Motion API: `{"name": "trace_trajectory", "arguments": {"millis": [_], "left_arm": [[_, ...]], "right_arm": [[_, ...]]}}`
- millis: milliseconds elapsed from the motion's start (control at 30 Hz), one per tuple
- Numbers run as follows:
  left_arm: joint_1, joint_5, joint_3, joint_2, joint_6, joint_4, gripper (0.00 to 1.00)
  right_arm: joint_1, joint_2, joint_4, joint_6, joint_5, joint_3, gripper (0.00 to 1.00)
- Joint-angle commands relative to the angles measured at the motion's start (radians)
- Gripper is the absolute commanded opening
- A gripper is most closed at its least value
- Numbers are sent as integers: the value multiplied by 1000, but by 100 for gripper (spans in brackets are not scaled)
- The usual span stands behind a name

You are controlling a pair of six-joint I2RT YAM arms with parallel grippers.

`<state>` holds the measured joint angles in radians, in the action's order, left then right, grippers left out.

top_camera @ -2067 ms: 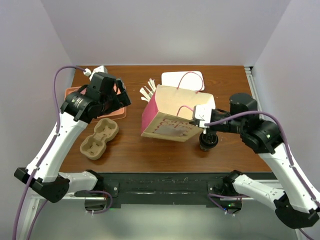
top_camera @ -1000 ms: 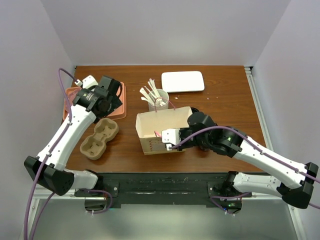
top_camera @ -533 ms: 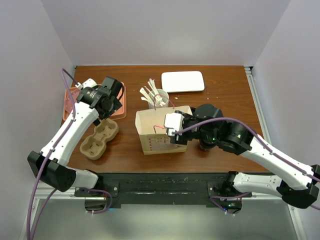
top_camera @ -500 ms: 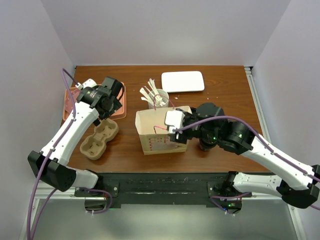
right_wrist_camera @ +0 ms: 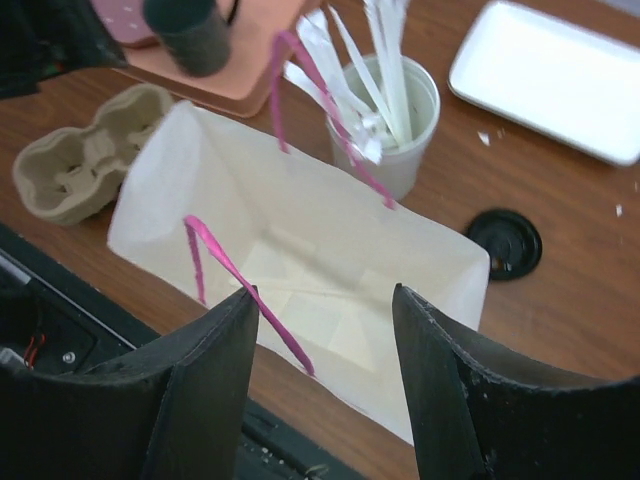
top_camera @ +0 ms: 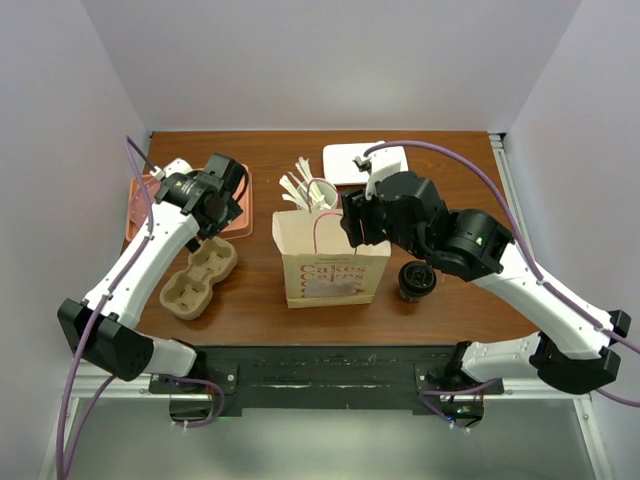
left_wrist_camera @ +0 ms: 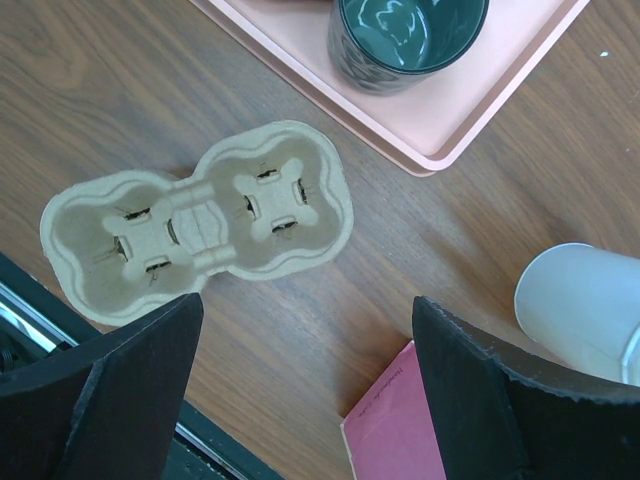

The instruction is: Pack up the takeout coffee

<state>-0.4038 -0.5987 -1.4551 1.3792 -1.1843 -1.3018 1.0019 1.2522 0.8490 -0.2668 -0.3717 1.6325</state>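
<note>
Takeout coffee (top_camera: pixel 417 281) upright, long axis vertical

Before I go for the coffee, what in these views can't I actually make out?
Takeout coffee: top and right wrist views show mostly its lid, which hides the contents.
Left wrist view: coffee out of frame; dark mug cut by top edge, white cup by right edge.
Right wrist view: dark mug blurred, clipped at top edge.
Top view: paper bag floor hidden by its walls.

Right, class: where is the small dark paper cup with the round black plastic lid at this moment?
In the top view the cup stands on the wooden table, just right of the upright tan paper bag and outside it.
</note>
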Motion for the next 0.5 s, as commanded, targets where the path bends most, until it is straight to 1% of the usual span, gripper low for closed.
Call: {"name": "trace_trajectory", "arguments": {"millis": [0, 133, 333, 467], "left_arm": [[8, -35, 12, 15, 9, 10, 91], [8, -26, 16, 18, 26, 22, 91], [8, -26, -16, 40, 43, 24, 91], [8, -24, -31, 52, 55, 29, 91]], "right_arm": [[3, -7, 124, -198, -142, 36, 60], [3, -22, 104, -232, -121, 49, 59], [3, -40, 73, -253, -95, 84, 60], [4, -50, 50, -239, -27, 101, 62]]}}
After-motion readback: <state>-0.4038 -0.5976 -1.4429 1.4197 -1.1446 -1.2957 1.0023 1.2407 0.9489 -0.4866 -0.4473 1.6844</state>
